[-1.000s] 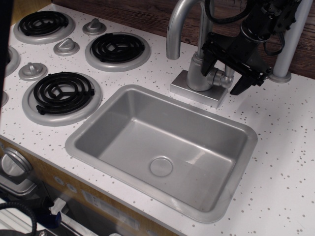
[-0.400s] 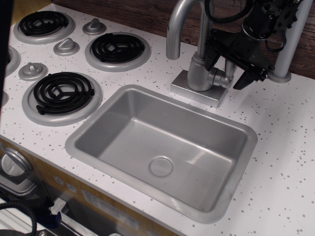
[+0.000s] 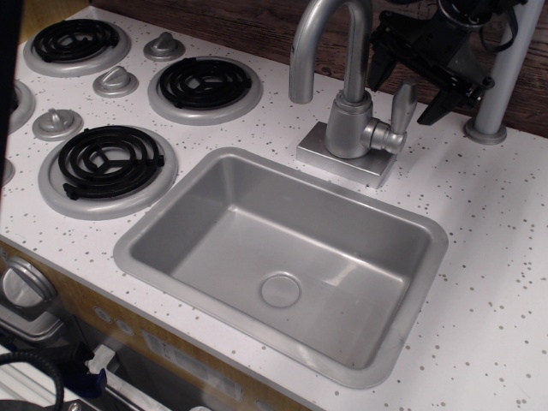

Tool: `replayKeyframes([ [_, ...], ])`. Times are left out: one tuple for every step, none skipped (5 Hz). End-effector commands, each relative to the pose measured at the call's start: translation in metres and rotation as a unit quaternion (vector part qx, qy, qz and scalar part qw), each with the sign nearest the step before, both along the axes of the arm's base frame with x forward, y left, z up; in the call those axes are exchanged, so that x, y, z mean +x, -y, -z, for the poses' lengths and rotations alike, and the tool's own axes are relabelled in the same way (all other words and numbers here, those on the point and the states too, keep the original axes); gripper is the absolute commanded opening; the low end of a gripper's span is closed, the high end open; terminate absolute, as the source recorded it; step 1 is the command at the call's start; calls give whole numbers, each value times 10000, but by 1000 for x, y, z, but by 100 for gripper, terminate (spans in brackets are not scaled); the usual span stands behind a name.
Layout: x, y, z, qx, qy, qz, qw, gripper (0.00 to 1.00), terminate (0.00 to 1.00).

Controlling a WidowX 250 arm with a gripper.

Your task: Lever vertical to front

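The lever (image 3: 401,110) is a small silver paddle on a short side stem, to the right of the faucet body (image 3: 349,124). It stands upright, tilted slightly right. My black gripper (image 3: 402,96) hangs just above and behind it at the upper right. The jaws are open and empty. One finger (image 3: 379,64) shows left of the paddle's top and the other finger (image 3: 441,104) to its right. Neither finger touches the lever.
The tall curved spout (image 3: 318,30) rises left of the lever. The grey sink (image 3: 150,224) lies in front of the faucet. Black coil burners (image 3: 204,83) and round silver knobs (image 3: 116,82) are at the left. A silver post (image 3: 498,90) stands right of the gripper.
The gripper has risen up and back from around the lever, leaving the paddle uncovered. The lever stands upright as before.
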State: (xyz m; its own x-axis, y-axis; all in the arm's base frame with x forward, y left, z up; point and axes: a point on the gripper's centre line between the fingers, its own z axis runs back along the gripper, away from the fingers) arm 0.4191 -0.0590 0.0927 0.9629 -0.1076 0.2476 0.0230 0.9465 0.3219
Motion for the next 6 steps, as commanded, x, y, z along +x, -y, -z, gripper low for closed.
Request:
replayKeyframes([
  [7, -3, -20, -135, 201, -56, 9997, 0, 0],
  [7, -3, -17, -235, -5, -48, 9997, 0, 0],
  [5, -4, -11, -340, -102, -97, 9993, 0, 0],
  [-8, -2, -8, -393, -247, -227, 9987, 0, 0],
  [-24, -1, -5, -487, -521, -437, 9965, 0, 0],
  [-38, -1, 3, -622, -693, -544, 9942, 0, 0],
])
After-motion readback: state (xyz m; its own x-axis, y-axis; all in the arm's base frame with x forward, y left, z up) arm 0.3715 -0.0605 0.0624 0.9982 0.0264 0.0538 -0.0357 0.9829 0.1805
